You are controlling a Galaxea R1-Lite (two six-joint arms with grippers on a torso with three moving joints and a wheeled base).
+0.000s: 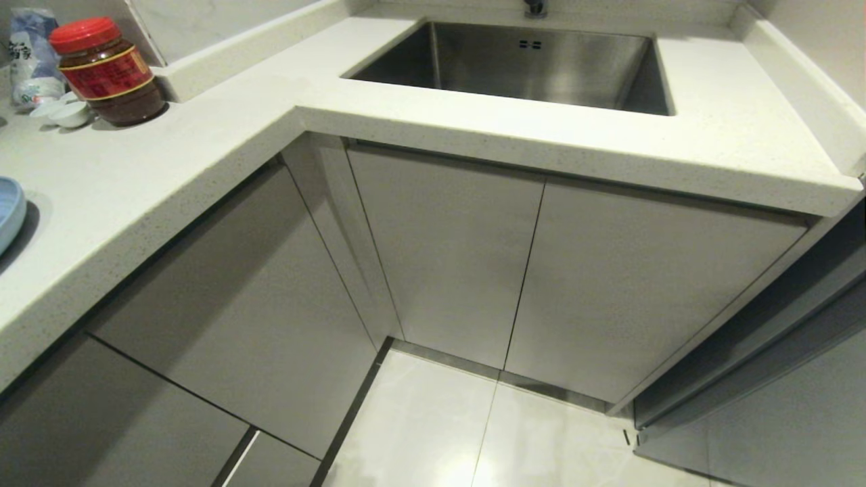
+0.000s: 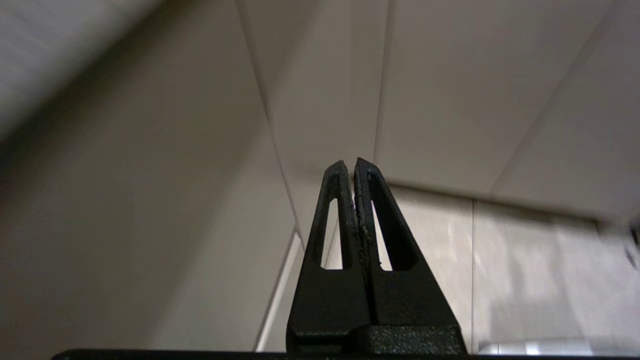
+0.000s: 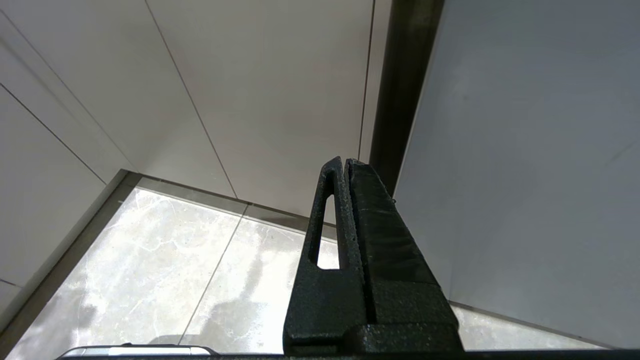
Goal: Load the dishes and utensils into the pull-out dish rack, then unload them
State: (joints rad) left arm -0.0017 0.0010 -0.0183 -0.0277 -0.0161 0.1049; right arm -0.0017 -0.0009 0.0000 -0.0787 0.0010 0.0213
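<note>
Cabinet fronts (image 1: 446, 257) in flat pale grey fill the middle of the head view, all closed, under an L-shaped white speckled stone desk (image 1: 203, 142). Set into the far run of that desk is a rectangular stainless-steel sink (image 1: 528, 61). At the far left of the desk stands a dark glass jar with a red lid and red label (image 1: 108, 71); just beside it sit small white saucers (image 1: 64, 111), and behind them a white printed packet (image 1: 27, 47). Only one of the task's things shows: the large round light-blue shallow plate (image 1: 10, 213) lies on the desk at the left edge of the head view, mostly cut off by it. The bowl, chopsticks, fork and pull-out rack are nowhere to be seen, and neither arm enters the head view. Glossy pale floor tiles (image 1: 433, 433) lie at the foot of the cabinets. In the left wrist view the left gripper (image 2: 350, 162) is clenched, its black fingers pressed together with nothing between them, aimed at the cabinet fronts and the floor where they meet. In the right wrist view the right gripper (image 3: 345, 161) is likewise clenched and empty, pointing at the cabinet fronts above the marbled floor.
</note>
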